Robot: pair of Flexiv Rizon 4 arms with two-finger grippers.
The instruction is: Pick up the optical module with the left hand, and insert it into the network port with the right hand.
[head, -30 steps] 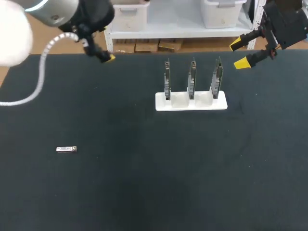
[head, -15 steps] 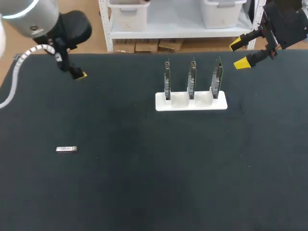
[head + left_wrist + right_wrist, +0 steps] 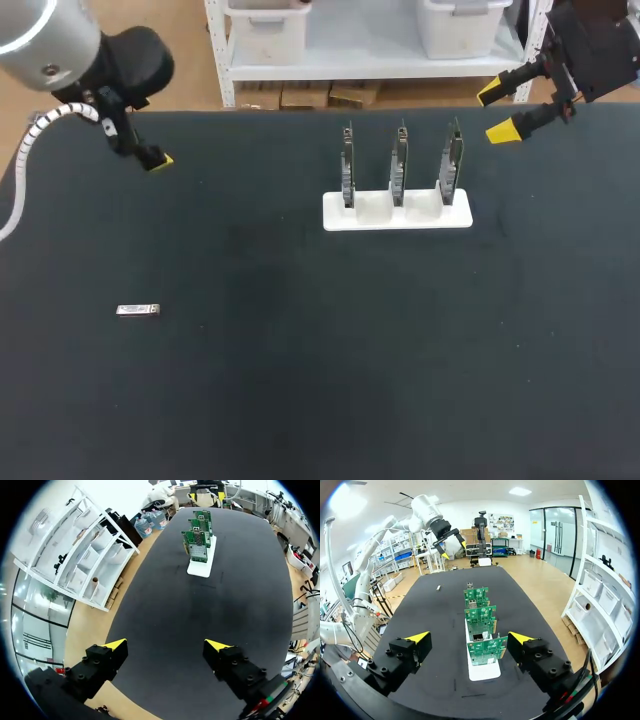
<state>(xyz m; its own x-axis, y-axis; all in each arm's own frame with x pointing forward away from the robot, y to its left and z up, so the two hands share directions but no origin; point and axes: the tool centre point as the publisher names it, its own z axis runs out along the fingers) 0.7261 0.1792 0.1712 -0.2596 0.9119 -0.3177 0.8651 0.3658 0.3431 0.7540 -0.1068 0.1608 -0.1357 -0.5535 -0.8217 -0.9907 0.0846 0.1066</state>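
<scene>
Over the last second my left gripper (image 3: 152, 158) has swung from near the middle of the table's far edge out toward my left side and a little closer in. Most of that travel came early and the last stretch was small, so I judge the arm is settling over the left part of the black table (image 3: 300, 390). Nothing else has shifted: the optical module (image 3: 137, 310) lies where it was and my right gripper (image 3: 497, 112) has not budged from the far right corner. That puts me on the approach for the pick, with the grasp not yet begun. The module is still well apart from my left fingers, nearer to me, and it does not show in my left wrist view. There my left claw is spread wide with only bare table between the yellow tips. My right claw is also wide and empty, hovering ahead of the white holder (image 3: 397, 213) and its three upright network cards (image 3: 399, 160). The module lies flat near the left edge, with its long axis running left to right across the table, roughly parallel to the far edge. It is too small for me to tell which end is the plug end. I judge my fingers will need to close across its short sides, so I should come down with the claw turned to span its width.
</scene>
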